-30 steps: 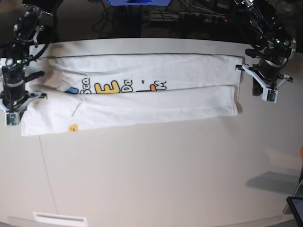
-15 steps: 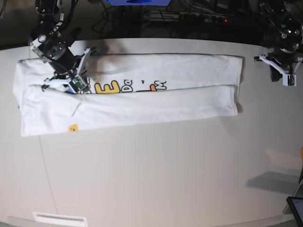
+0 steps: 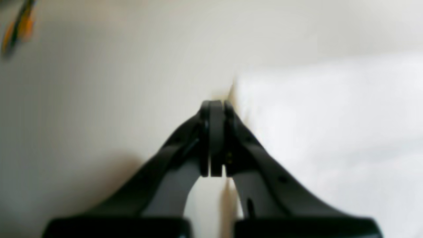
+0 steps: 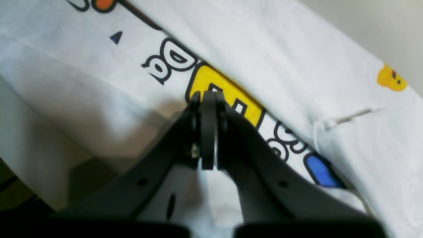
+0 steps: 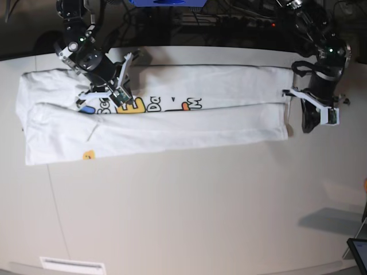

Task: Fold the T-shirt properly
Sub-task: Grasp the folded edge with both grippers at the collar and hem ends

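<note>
The white T-shirt (image 5: 172,123) lies on the table as a long folded band, with a strip of its colourful print showing along the middle. My right gripper (image 5: 123,100) is shut over the yellow letter of the print (image 4: 228,89), with no cloth between its fingers (image 4: 206,132). The right wrist view also shows a small yellow figure (image 4: 391,79) near the T-shirt's edge. My left gripper (image 5: 308,123) is shut just off the T-shirt's right end. In the left wrist view, its tips (image 3: 214,109) sit right at the edge of the white cloth (image 3: 330,132).
The pale table (image 5: 200,217) extends wide in front of the shirt. A dark tablet corner (image 5: 358,252) sits at the front right and a white label (image 5: 71,264) at the front left. Cables and dark gear (image 5: 229,23) line the back edge.
My right arm swung from the shirt's left end inward over the print. My left arm came back toward the shirt's right end. Both grippers stayed shut.
</note>
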Tool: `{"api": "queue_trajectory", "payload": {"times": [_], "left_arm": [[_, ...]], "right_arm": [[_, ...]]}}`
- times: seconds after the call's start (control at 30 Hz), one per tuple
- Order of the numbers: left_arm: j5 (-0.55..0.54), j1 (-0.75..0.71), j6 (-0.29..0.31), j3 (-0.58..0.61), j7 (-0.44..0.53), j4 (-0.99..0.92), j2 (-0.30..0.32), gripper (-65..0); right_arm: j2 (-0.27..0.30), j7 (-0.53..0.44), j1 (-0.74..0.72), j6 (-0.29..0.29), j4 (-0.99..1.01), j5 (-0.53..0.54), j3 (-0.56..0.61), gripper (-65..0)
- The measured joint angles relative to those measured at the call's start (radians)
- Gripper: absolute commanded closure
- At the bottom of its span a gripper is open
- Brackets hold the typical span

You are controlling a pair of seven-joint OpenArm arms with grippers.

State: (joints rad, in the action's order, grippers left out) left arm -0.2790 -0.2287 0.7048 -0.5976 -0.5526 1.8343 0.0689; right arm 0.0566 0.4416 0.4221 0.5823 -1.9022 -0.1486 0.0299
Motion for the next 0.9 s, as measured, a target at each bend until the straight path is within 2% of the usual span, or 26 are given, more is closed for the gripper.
{"api": "queue_trajectory", "payload": {"times": [0.27,0.43,0.57,0.73,0.9], "left_arm": [[0.011,0.125,-0.011,0.06,-0.004,-0.224,0.006,0.0],[0.012,0.172,-0.011,0.061,-0.004,-0.261,0.005,0.0],[0.009,0.198,-0.011,0.111,0.0,-0.295,0.008,0.0],[0.116,0.238,-0.012,0.114,0.001,-0.409,-0.002,0.0],[0.094,0.241,-0.011,0.105,0.029,-0.477,0.008,0.0]], "right_arm": [[0.001,0.001,0.038,0.0,0.001,-0.001,-0.006,-0.4],[0.001,0.001,0.052,-0.005,0.001,-0.001,-0.006,-0.4],[0.001,0.0,0.049,-0.007,0.001,-0.001,-0.006,-0.3],[0.001,0.0,0.05,-0.006,0.001,-0.001,-0.006,-0.3],[0.001,0.001,0.05,-0.006,0.001,-0.001,-0.006,-0.3]]}}
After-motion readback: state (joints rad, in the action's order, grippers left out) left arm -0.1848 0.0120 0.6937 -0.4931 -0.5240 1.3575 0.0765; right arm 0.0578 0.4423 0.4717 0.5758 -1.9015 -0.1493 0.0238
